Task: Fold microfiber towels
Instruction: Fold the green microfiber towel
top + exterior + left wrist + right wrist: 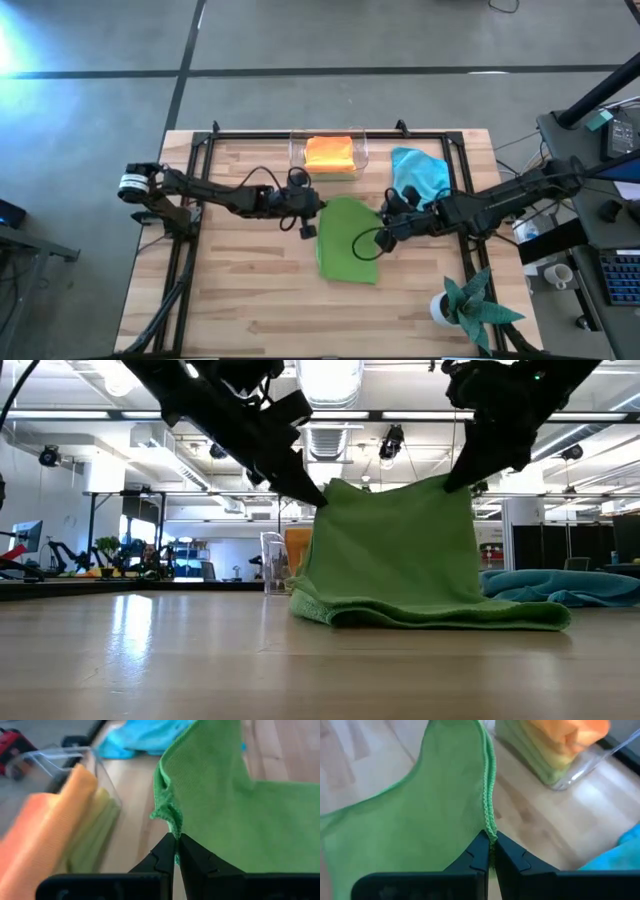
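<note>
A lime green microfiber towel (pixel 348 240) is held up at mid-table by both grippers. My left gripper (pixel 318 207) is shut on its upper left corner and my right gripper (pixel 385 222) on its upper right corner. In the low view the cloth (pixel 400 550) hangs between the two like a curtain, and its lower part (pixel 430 615) lies bunched on the table. A light blue towel (pixel 418 172) lies crumpled on the table at the far right. Folded towels, an orange one (pixel 329 151) on top, sit in a clear box. My left gripper pinches the green towel's hemmed corner (pixel 171 825) between its two fingertips, slanting down from the table's left. The cloth hangs from that corner, lifted, with its lower part on the table. My right gripper pinches the stitched edge at the other upper corner (pixel 490 827) between its two fingertips, slanting down from the table's right. The towel spreads away from the fingers, fairly flat between the two holds (pixel 455 482).
The clear box (pixel 362 150) stands at the far middle of the table. A teal spiky plant in a white pot (pixel 468 305) stands at the near right corner. A black frame (pixel 200 160) runs around the table's edges. Bare wood (pixel 250 290) lies near the front.
</note>
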